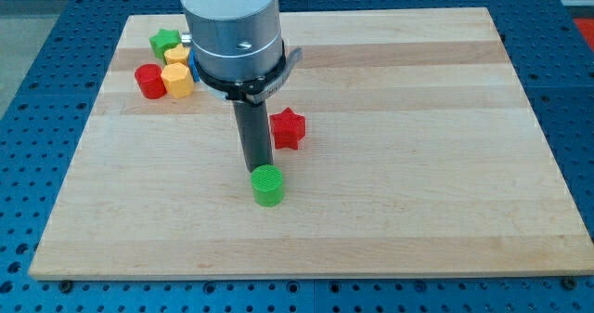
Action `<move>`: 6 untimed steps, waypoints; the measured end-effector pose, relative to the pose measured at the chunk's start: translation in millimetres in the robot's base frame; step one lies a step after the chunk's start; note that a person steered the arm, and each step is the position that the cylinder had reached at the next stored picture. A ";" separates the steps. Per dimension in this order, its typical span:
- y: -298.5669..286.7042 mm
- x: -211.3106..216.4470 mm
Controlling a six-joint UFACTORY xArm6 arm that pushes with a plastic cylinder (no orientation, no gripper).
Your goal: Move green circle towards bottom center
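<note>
The green circle point(269, 186) is a short green cylinder on the wooden board point(418, 164), a little left of centre and below the middle. My tip point(257, 169) is the lower end of the dark rod, right behind the green circle on its upper-left side, touching or nearly touching it. The rod hangs from the large grey arm body at the view's top.
A red star point(288, 128) lies just right of the rod. At the upper left sits a cluster: a green star point(165, 43), a red cylinder point(148, 81), a yellow hexagon block point(176, 81), another yellow block point(176, 56) and a blue block mostly hidden by the arm.
</note>
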State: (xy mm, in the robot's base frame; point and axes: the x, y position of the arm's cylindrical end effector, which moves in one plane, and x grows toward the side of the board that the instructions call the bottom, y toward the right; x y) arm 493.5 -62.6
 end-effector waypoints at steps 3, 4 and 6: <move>-17.4 26.4; 20.3 26.4; 33.8 39.1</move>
